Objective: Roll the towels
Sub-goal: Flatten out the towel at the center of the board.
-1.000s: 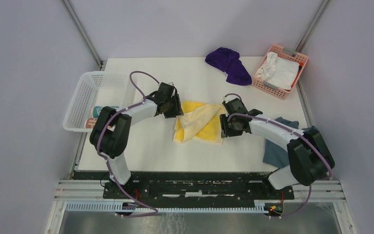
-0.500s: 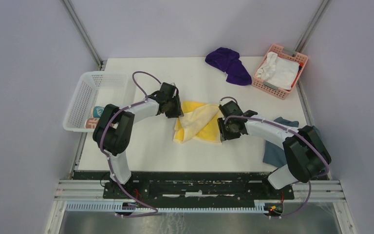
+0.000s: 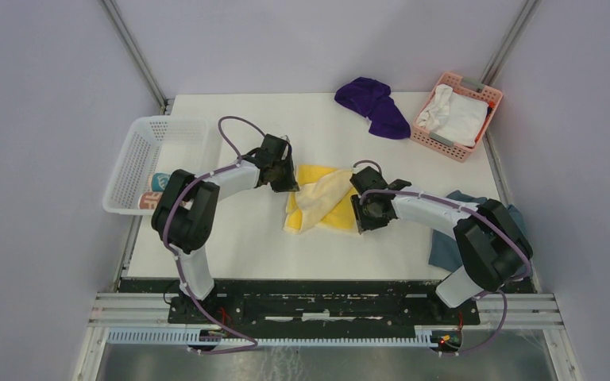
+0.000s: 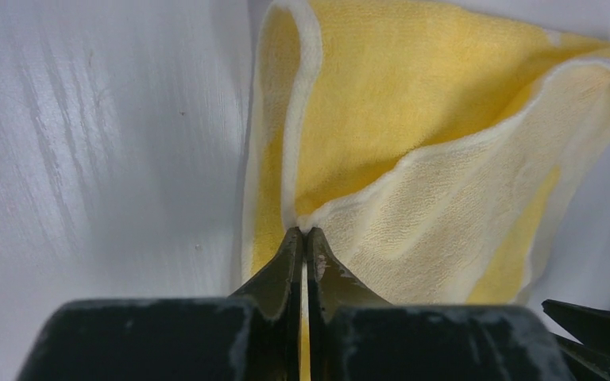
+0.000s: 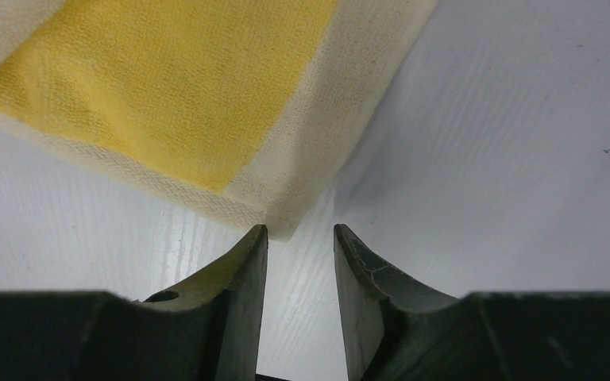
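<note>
The yellow towel (image 3: 318,203) lies loosely folded on the bench (image 3: 230,238), to the right of the white basket (image 3: 129,167) and well apart from it, one paler flap turned diagonally over the brighter layer. It is not rolled yet.

The left end effector (image 3: 286,176) is pinched together on the towel's white-trimmed edge, on the side facing the white basket. The left wrist view shows the fingertips (image 4: 305,238) meeting on the fold. The right end effector (image 3: 363,213) sits at the side away from the white basket. Its jaws stand apart, with the towel's corner (image 5: 286,226) just ahead of the gap and nothing between them.

Inside the white basket two small bundles, one teal (image 3: 161,181) and one peach (image 3: 148,201), look like finished rolls, though they are too small to tell.

A purple towel (image 3: 373,105) lies crumpled far right of the white basket, toward the back, untouched. By my reading about half the job remains: this towel needs flattening and rolling, then the purple one.
</note>
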